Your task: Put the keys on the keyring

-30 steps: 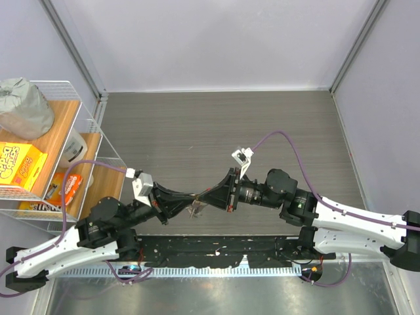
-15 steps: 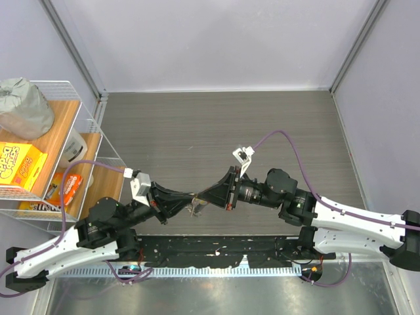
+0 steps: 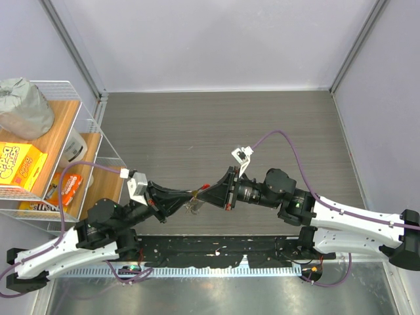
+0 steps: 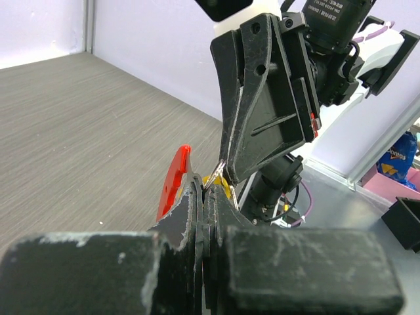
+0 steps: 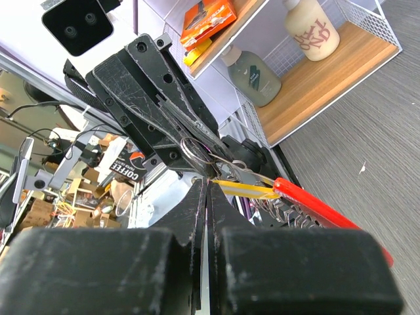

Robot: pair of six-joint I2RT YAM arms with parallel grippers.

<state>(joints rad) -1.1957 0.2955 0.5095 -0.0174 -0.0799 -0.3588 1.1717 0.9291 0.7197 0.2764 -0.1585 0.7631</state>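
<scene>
Both grippers meet tip to tip above the near middle of the table. My left gripper (image 3: 191, 197) (image 4: 206, 189) is shut on the keyring (image 5: 194, 149), a thin silvery ring pinched at its tips. The ring's curved red plastic piece (image 4: 173, 182) (image 5: 320, 212) hangs beside the jaws. My right gripper (image 3: 204, 193) (image 5: 208, 181) is shut on the keys (image 5: 248, 189), whose flat yellow head pokes out from its fingertips and lies against the ring. In the top view the small bunch (image 3: 195, 206) dangles just under the two tips. The key's metal blade is in view.
A white wire rack (image 3: 98, 141) stands at the table's left edge with snack boxes (image 3: 20, 164), a grey bag (image 3: 23, 108) and bottles (image 5: 312, 29). A black cable track (image 3: 216, 252) runs along the near edge. The table's walls rise at the back and right.
My left arm's wrist has shifted slightly to the left, and the hanging bunch moved a little with it. Both grippers stay shut, tip to tip.
</scene>
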